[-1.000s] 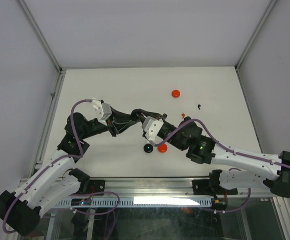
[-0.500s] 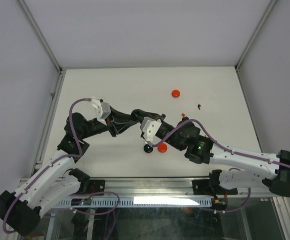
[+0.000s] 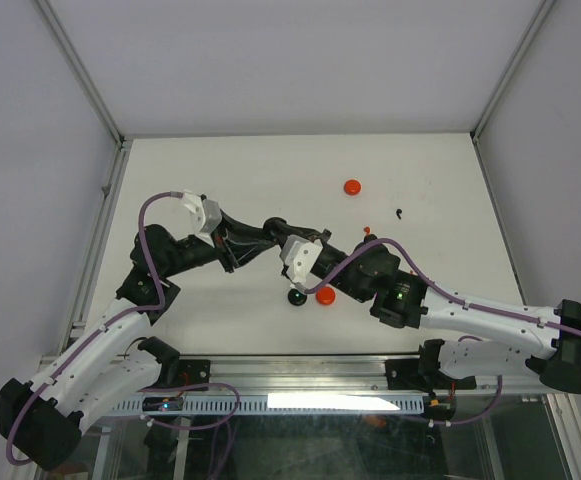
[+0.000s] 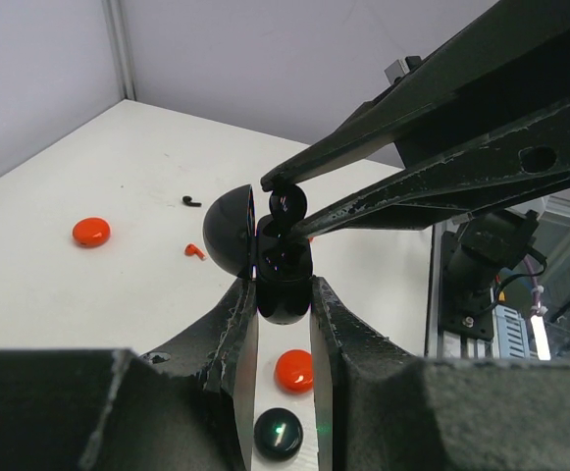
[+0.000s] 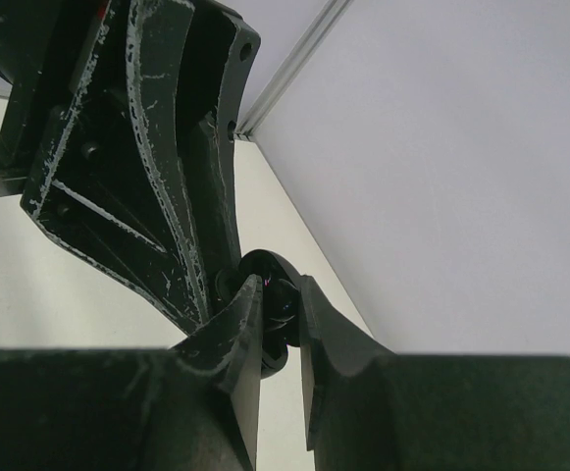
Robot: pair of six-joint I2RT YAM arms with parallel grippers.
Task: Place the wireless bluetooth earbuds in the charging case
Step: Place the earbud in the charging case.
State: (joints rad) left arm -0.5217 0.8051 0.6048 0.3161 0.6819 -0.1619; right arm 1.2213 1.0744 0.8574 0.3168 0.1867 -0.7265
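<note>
Now my left hand [image 4: 283, 299] is clamped on the open case [image 4: 281, 270] above the table's [image 4: 118, 157] middle; my right hand [image 4: 281, 208], pinched on a black earbud [image 4: 288, 201], holds it just over the case's mouth.

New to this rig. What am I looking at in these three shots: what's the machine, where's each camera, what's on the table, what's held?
Two robot arms, each with a two-finger gripper, are bolted at the near edge of a white table. The overhead picture looks down from behind them; the other two come from a camera on each wrist. The left gripper is shut on a black charging case, lid open. The right gripper pinches a small black earbud at the case's opening. Loose on the table: one red disc far back, a second red disc beside a black disc, a red earbud and a black earbud.
</note>
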